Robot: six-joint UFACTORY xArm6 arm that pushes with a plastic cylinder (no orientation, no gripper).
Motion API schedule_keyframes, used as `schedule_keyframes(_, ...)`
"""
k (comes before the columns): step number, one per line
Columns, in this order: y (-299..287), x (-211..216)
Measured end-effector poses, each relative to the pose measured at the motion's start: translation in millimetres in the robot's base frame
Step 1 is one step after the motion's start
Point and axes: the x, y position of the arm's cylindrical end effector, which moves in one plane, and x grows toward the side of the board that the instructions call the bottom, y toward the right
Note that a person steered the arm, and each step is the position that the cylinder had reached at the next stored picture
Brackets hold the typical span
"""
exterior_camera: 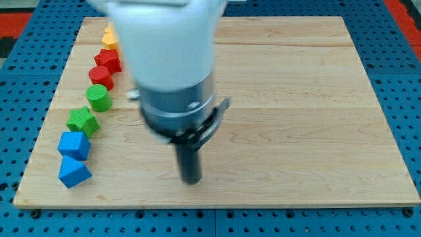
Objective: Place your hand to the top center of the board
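A wooden board (296, 99) is seen lying on a blue perforated table (401, 39). The arm (171, 59), white above and grey-metal lower down, is shown entering from the view's top and covering the board's upper centre-left. It ends in a straight dark rod, and my tip (191, 181) is placed on the board slightly left of centre, towards the view's bottom edge. Nothing is held or touched by my tip; no jaws are fitted, so no opening can be reported.

8 blocks are arranged in a curved line down the board's left side, well apart from my tip. From the top: two yellow blocks (110, 37), partly hidden behind the arm, their shapes unclear; a red star-like block (107, 60); a red cylinder (100, 76); a green cylinder (99, 97); a green star-like block (83, 121); a blue cube (74, 145); and a blue wedge-like block (73, 172). Neighbouring blocks are set close together or touching.

The board's top centre is seen bare just right of the arm's body, far from my tip.
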Motion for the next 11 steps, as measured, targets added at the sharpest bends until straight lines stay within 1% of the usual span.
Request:
schedule_keyframes(1, 41, -49)
schedule_keyframes(2, 59, -88)
schedule_keyframes(3, 67, -125)
schedule_keyframes(5, 82, -248)
schedule_keyframes(6, 86, -303)
schedule_keyframes(7, 83, -348)
schedule_keyframes(8, 74, -368)
schedule_keyframes(11, -45, -369)
